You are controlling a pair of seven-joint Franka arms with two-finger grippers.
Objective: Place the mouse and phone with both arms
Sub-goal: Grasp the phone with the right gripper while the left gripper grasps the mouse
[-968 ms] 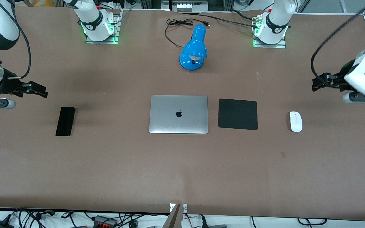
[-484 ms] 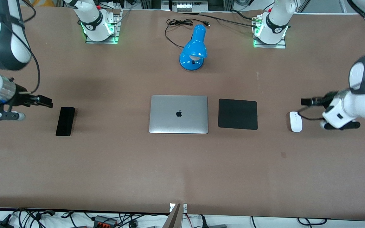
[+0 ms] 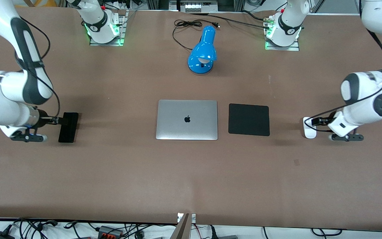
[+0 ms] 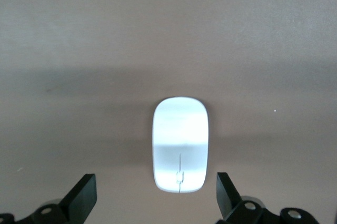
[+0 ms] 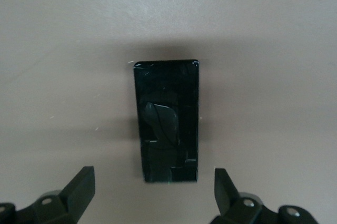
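Observation:
The white oval mouse (image 3: 309, 131) lies on the brown table toward the left arm's end. My left gripper (image 3: 314, 122) is still well above it and open. In the left wrist view the mouse (image 4: 179, 144) lies just ahead of the open left gripper (image 4: 154, 203), untouched by the fingertips (image 4: 81, 198). The black phone (image 3: 68, 127) lies flat toward the right arm's end. My right gripper (image 3: 60, 121) is still well above its edge and open. In the right wrist view the phone (image 5: 167, 120) lies just ahead of the open right gripper (image 5: 152, 195), untouched.
A closed silver laptop (image 3: 187, 119) lies mid-table with a black mouse pad (image 3: 249, 119) beside it, toward the mouse. A blue desk lamp (image 3: 203, 49) and its black cable (image 3: 184, 25) lie nearer the robots' bases.
Both arms have come down and inward. The left gripper dropped from high above the table down toward the mouse, still well above it. The right gripper dropped down toward the phone, still well above it. Neither thing has moved.

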